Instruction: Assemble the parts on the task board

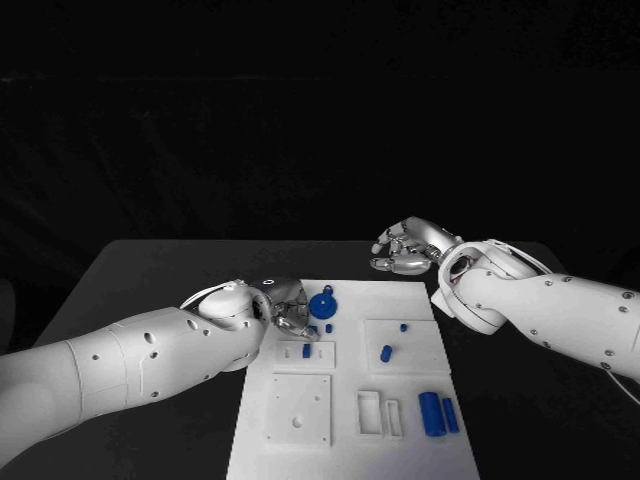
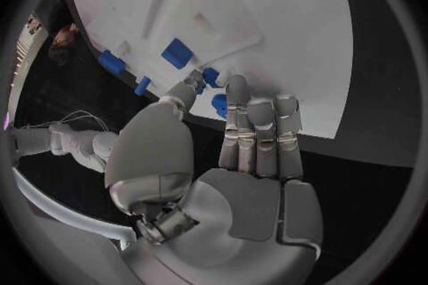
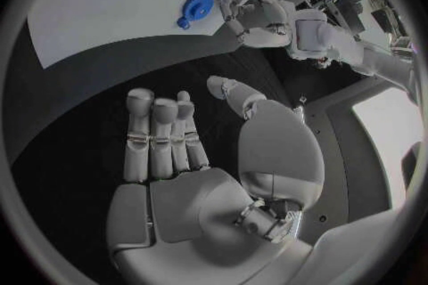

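The white task board [image 1: 407, 450] lies in the middle of the black table. My left hand [image 1: 281, 308] hovers over its far left part, fingers curled, thumb apart. A small blue peg [image 2: 211, 76] sits just beyond the gap between the thumb [image 2: 182, 94] and the fingertips [image 2: 237, 87]; nothing is held. The blue gear [image 1: 322, 303] lies right beside this hand, partly hidden by the fingers in the left wrist view. My right hand [image 1: 407, 248] hangs over the table beyond the board's far right corner, fingers bent and empty [image 3: 160, 135].
More blue parts stand on the board: a peg [image 1: 306, 350] near my left forearm, two pegs [image 1: 387, 352] at mid right, and two long bars [image 1: 436, 413] at the near right. Several empty slots [image 1: 369, 412] lie at the near middle.
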